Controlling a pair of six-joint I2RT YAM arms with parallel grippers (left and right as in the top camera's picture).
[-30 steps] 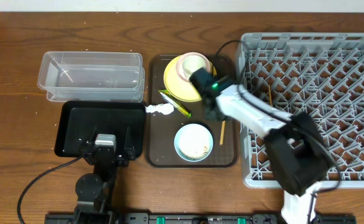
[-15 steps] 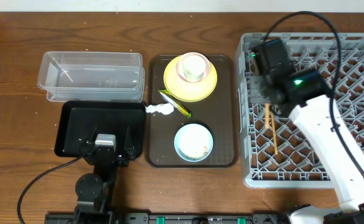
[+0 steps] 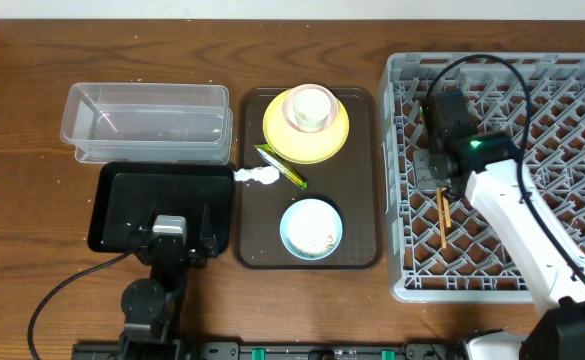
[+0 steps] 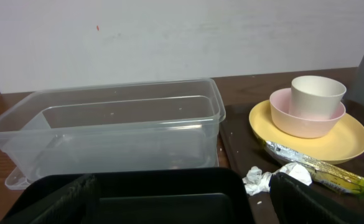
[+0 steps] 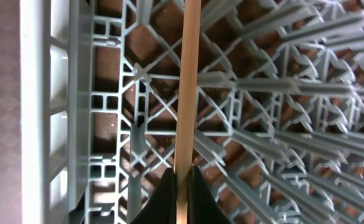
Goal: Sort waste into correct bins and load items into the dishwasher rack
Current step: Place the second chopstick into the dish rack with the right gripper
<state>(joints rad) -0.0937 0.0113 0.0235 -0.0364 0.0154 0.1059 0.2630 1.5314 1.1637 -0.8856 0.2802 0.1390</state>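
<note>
The right gripper (image 3: 439, 180) is closed on a chopstick (image 5: 186, 87), pinching one end so the stick lies flat along the lattice at the left side of the rack (image 3: 572, 60). Held this low, it looks ready to be released without bouncing or slipping through the grid. The left gripper (image 3: 172, 235) hangs wide open and empty over the black tray (image 3: 122, 200), out of the way. The wrapper (image 3: 280, 166), tissue (image 3: 257, 176), bowl (image 3: 311, 228) and plate (image 3: 277, 130) lie on the brown tray (image 3: 362, 200), left of the rack.

matt grey plas. rack (image 3: 492, 62), wood chopstick (image 5: 186, 93), clear glossy plas. tub (image 3: 147, 90)
</note>
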